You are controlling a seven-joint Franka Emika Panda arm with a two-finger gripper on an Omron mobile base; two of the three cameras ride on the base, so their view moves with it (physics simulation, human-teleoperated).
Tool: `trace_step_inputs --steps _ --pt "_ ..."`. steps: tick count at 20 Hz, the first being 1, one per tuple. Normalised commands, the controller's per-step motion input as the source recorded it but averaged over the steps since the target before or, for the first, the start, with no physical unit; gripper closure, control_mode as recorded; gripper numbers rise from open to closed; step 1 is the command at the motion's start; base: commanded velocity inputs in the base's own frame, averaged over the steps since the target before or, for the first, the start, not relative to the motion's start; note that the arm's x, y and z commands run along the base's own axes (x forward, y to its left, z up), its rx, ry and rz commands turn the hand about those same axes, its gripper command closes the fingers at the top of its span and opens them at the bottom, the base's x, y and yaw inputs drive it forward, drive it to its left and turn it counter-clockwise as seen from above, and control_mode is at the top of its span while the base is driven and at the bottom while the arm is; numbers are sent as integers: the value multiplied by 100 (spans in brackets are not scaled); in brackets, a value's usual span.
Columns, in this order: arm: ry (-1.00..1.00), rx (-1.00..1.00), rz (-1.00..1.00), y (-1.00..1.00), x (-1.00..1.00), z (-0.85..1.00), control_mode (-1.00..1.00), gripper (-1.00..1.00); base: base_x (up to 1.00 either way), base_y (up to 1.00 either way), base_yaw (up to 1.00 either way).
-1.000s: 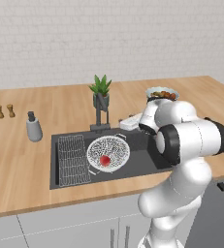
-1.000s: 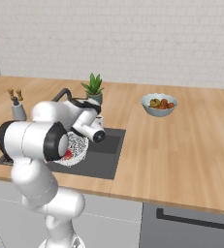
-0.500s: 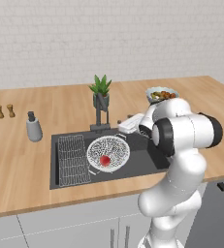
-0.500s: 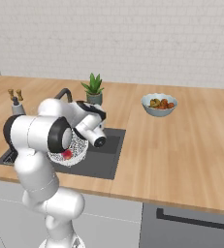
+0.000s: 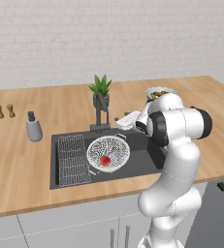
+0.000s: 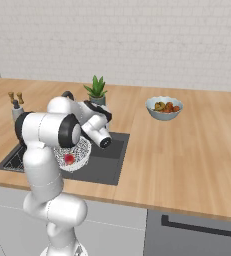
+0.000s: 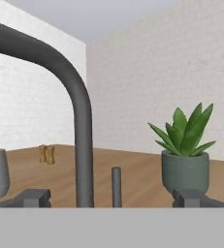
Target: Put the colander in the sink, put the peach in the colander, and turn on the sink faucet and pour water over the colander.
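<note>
We find the gripper with its jaws spread wide and nothing between them, held level and pointed at the sink faucet. In the hand view the faucet's dark curved pipe rises just ahead, with a thin upright lever beside it. From the left base view, the hand sits near the faucet at the far edge of the sink. The colander rests in the sink, right of the wire rack, and the peach lies inside the colander. A potted plant stands behind the faucet, a soap dispenser to the left, and a fruit bowl farther right on the counter.
</note>
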Motion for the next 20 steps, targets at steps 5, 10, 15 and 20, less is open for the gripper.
trace_step_inputs --steps 5,10,15,20 --pt "0 0 11 0 46 -1 -100 -100 0 0 0" --pt "0 0 16 5 46 -16 -100 -100 0 0 0" --pt "0 0 16 6 36 -33 -100 -100 0 0 0" --pt "0 -6 6 20 18 -39 -100 -100 0 0 0"
